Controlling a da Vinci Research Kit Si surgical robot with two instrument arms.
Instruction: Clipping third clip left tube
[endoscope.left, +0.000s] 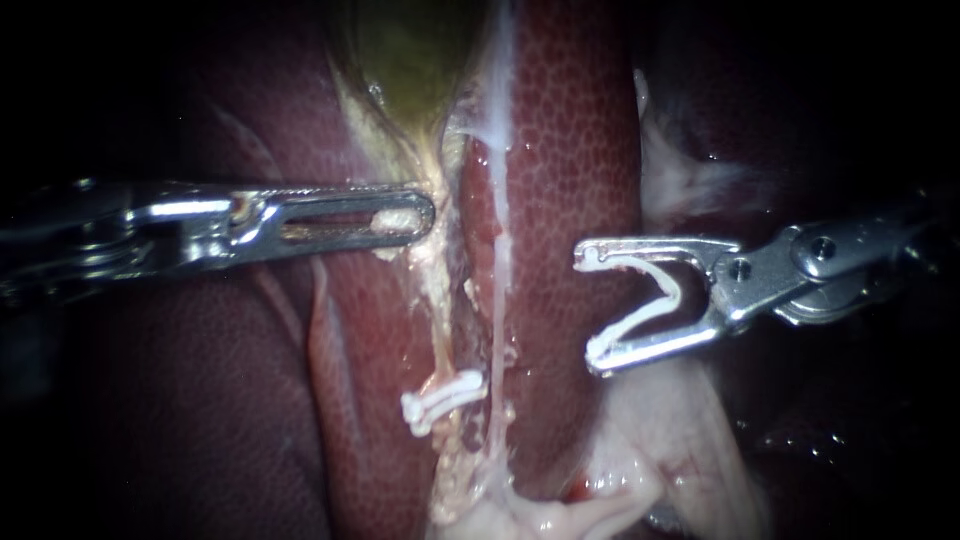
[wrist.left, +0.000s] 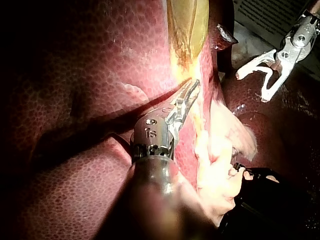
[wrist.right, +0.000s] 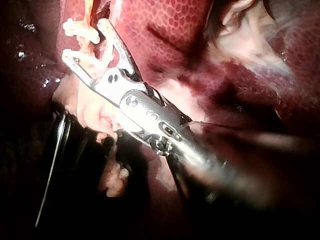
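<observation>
Left tube (endoscope.left: 437, 320) partly under tissue (endoscope.left: 430, 262)

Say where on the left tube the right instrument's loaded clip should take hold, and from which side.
Likely the bare stretch of the left tube above the white clip, approached from the right: it runs upright, so the sideways-opening loaded clip would straddle it.

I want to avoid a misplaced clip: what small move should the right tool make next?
Probably slide the right tool toward the tube, above the placed clip. Its jaws hold an open clip, yet stand clear of the tube, over the liver.
</observation>
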